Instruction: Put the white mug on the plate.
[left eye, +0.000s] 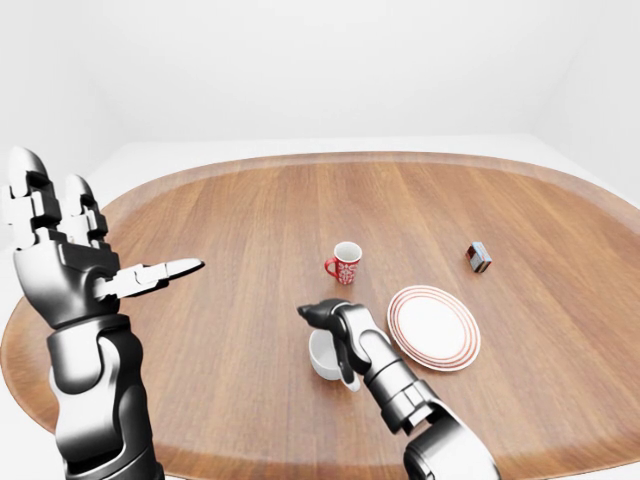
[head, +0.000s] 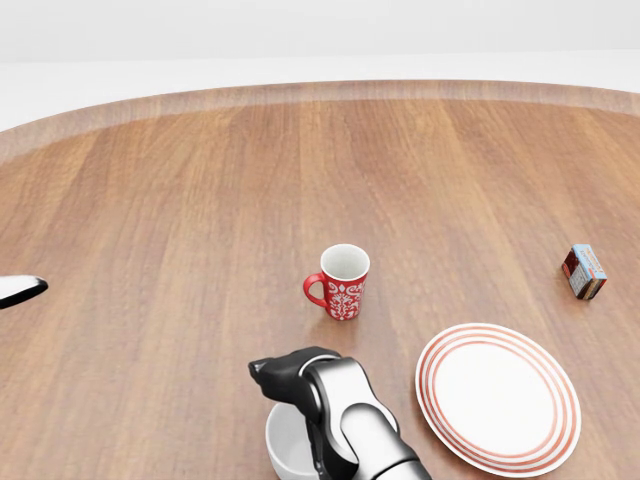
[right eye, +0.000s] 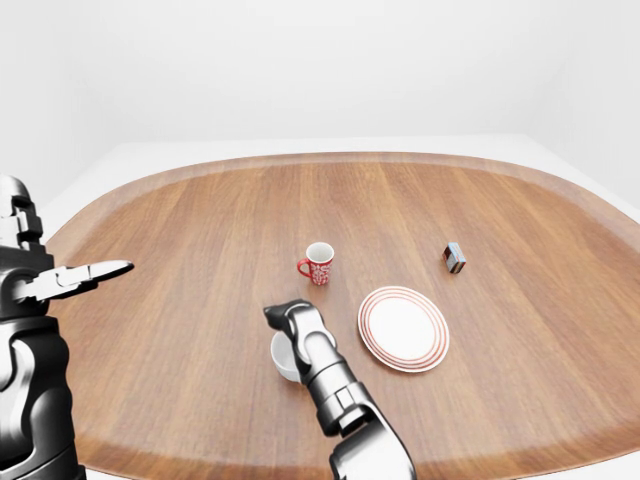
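Note:
The white mug (left eye: 322, 358) stands on the wooden table (left eye: 230, 210) at the lower middle of the left-eye view, just left of the red-ringed white plate (left eye: 434, 327). My right hand (left eye: 342, 340) lies over the mug from above, its fingers curled round the rim; the hand hides much of the mug. The mug still rests on the table and the plate is bare. My left hand (left eye: 105, 240) is raised at the left edge, open, fingers spread, holding nothing.
A red patterned mug (left eye: 345, 263) stands upright just above the white mug and the plate. A small red and grey box (left eye: 479, 257) lies to the upper right of the plate. The table's near edge runs along the bottom.

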